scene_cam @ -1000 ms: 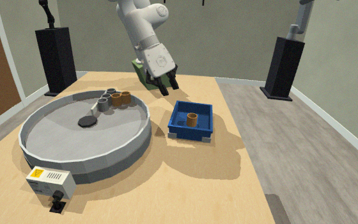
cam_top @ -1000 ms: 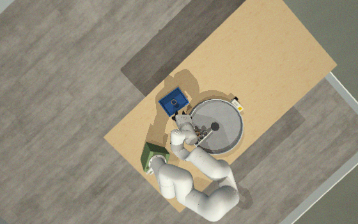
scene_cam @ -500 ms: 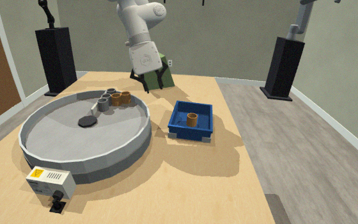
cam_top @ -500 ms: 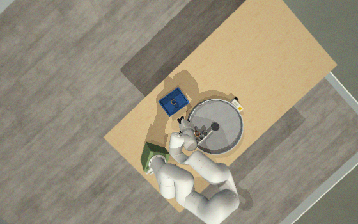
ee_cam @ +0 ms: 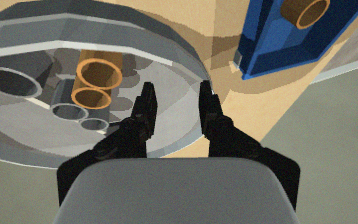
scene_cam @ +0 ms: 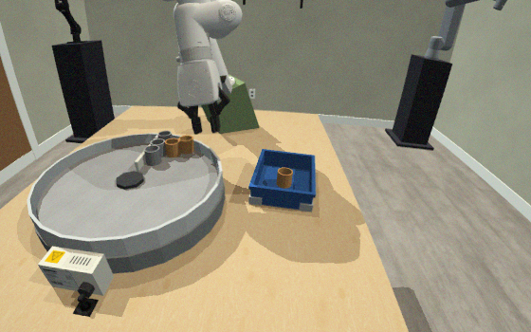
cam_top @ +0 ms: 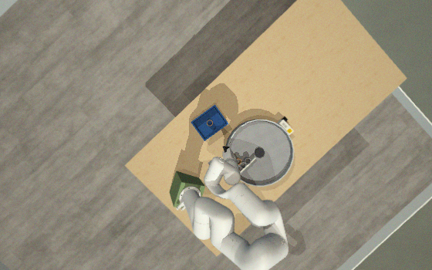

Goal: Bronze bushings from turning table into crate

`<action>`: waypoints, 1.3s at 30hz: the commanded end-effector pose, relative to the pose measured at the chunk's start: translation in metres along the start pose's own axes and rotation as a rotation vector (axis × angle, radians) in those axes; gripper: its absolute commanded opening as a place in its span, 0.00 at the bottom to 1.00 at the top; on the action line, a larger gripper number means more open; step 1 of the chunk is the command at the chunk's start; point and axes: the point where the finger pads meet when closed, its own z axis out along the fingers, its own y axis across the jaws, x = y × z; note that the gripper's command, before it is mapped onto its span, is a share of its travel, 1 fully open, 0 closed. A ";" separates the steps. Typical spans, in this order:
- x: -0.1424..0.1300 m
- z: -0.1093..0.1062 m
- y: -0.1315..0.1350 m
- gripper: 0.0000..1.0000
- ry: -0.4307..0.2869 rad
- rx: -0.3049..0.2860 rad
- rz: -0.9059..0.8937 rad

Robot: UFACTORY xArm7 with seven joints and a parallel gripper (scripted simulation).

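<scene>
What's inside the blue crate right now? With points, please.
One bronze bushing (cam_top: 210,123) (scene_cam: 284,178) (ee_cam: 291,14) on the floor of the crate (cam_top: 199,131) (scene_cam: 283,198) (ee_cam: 246,50). The front wall hides some floor in the exterior view.

Dark shadows, seemingly soft grain.

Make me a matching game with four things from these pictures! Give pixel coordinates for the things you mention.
1. blue crate (cam_top: 200,130) (scene_cam: 282,198) (ee_cam: 280,66)
2. turning table (cam_top: 273,170) (scene_cam: 84,209) (ee_cam: 180,107)
3. gripper (scene_cam: 206,131) (ee_cam: 177,93)
4. black hub (cam_top: 259,152) (scene_cam: 130,180)

A. middle of the turning table
B. holds three steel bushings
C. nothing between its fingers
D. holds one bronze bushing

Pairs: 1-D, 2-B, 3-C, 4-A
</scene>
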 end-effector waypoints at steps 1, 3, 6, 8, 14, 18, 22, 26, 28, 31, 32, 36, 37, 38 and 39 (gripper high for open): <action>-0.005 -0.003 -0.014 0.47 0.022 0.051 0.122; -0.006 -0.004 -0.020 0.47 0.029 0.071 0.176; -0.007 -0.005 -0.024 0.47 0.033 0.084 0.211; -0.009 -0.007 -0.033 0.47 0.041 0.112 0.288; -0.014 -0.011 -0.057 0.47 0.064 0.190 0.497; -0.016 -0.013 -0.070 0.47 0.077 0.229 0.605; -0.017 -0.014 -0.075 0.47 0.081 0.245 0.649; -0.017 -0.016 -0.081 0.47 0.088 0.264 0.703; -0.017 -0.016 -0.082 0.47 0.089 0.269 0.716; -0.017 -0.016 -0.083 0.47 0.090 0.271 0.723; -0.017 -0.016 -0.083 0.47 0.090 0.272 0.724; -0.017 -0.016 -0.083 0.47 0.090 0.272 0.724; -0.017 -0.016 -0.083 0.47 0.090 0.272 0.724; -0.017 -0.016 -0.083 0.47 0.090 0.272 0.724; -0.017 -0.016 -0.083 0.47 0.090 0.272 0.724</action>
